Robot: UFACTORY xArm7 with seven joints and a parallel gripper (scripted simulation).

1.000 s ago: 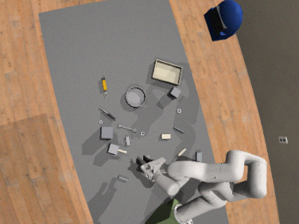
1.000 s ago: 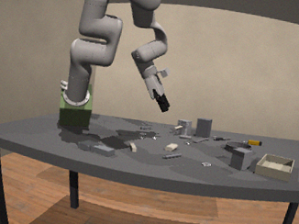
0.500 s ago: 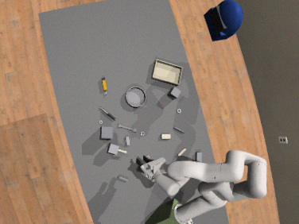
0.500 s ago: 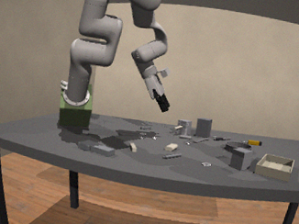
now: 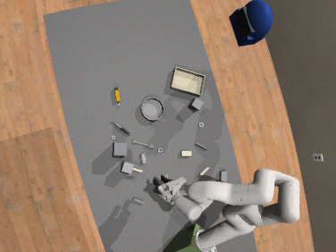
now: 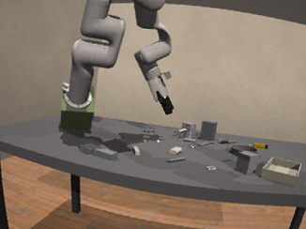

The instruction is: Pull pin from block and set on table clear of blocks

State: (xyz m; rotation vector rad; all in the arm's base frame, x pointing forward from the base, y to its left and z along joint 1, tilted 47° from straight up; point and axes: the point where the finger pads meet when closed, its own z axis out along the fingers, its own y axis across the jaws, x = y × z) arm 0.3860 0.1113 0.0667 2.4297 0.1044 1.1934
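Observation:
A small grey block (image 5: pixel 127 167) stands on the grey table, with a cream pin (image 5: pixel 138 170) sticking sideways out of its hole. In the side view the same block (image 6: pixel 188 129) stands mid-table, its pin (image 6: pixel 181 130) pointing left. My gripper (image 5: pixel 157 180) hangs in the air to the right of the pin's block, well above the table in the side view (image 6: pixel 167 108). Its dark fingers point down and toward the block. They are partly apart, with nothing between them.
A second grey block (image 5: pixel 120 148) stands close behind the pin's block, and a third (image 5: pixel 197 104) stands near the cream tray (image 5: pixel 188 80). A round dish (image 5: pixel 152 109), a yellow tool (image 5: pixel 117 96), loose cream pegs (image 5: pixel 186 153), bolts and washers lie scattered about.

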